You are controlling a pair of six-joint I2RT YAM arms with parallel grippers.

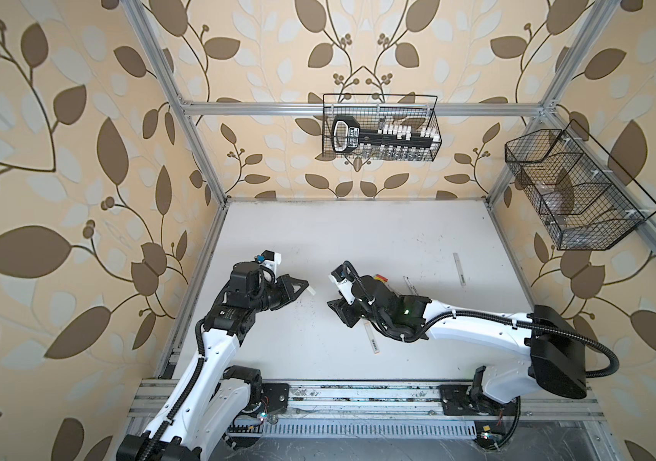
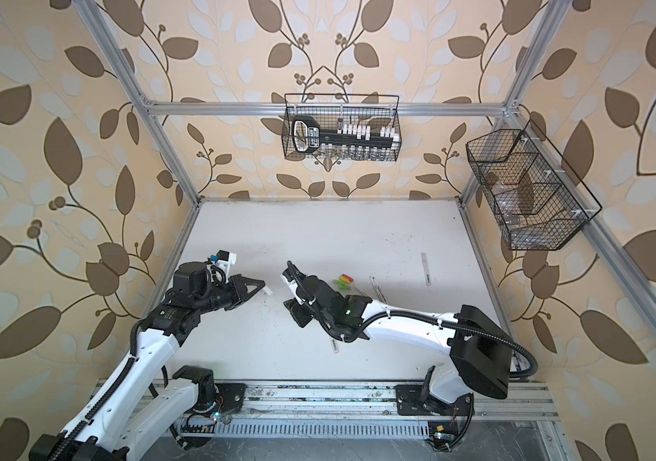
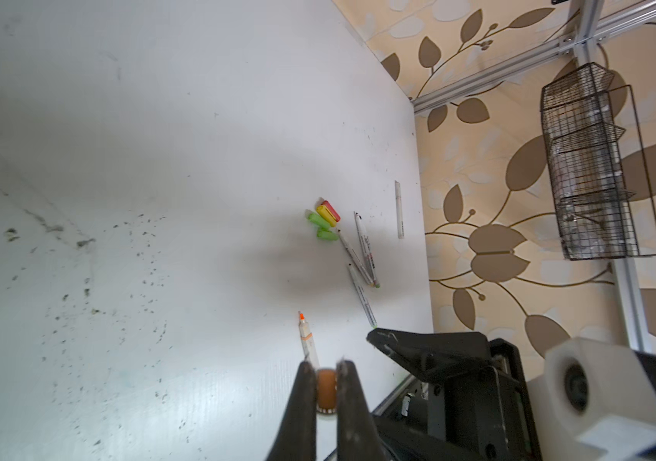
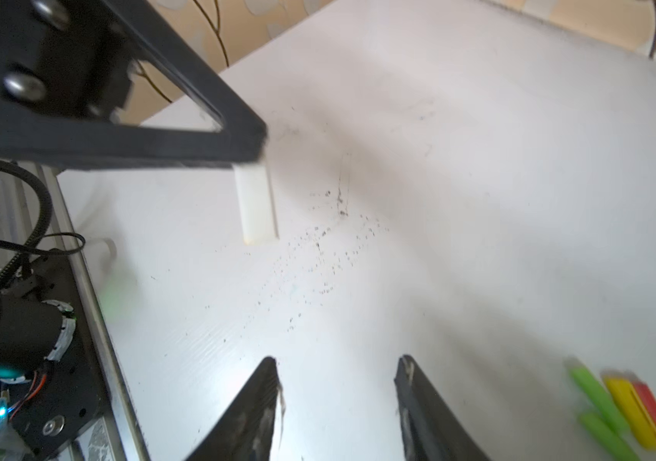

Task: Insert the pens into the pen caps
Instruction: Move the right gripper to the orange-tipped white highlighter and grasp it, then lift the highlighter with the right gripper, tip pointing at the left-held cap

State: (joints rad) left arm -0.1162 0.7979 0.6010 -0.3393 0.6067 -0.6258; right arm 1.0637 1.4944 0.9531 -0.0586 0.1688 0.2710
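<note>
The left gripper [image 3: 326,365] is seen closed firmly on a short pale grey plastic pen cap [image 3: 326,393], which is kept above the white table surface [image 1: 358,239]. In the right wrist view this cap [image 4: 257,203] is shown sticking out past the black fingertips. The right gripper [image 4: 337,359] is placed opposite to it, near the middle of the table. Its two black fingers [image 4: 262,399] are spread apart and nothing is held between them. A thick pale grey marker with an orange tip [image 3: 305,339] is laid flat on the table, and in a top view this marker [image 1: 372,341] is partly hidden below the right arm. Further toward the right side, a small group of short coloured pen caps [image 3: 324,221] is found, lime green, yellow and red, touching one another. Just beside them some thin white pens [image 3: 360,247] are laid across each other. A second pale grey marker [image 3: 399,209] is laid alone, nearer to the right edge of the table
</note>
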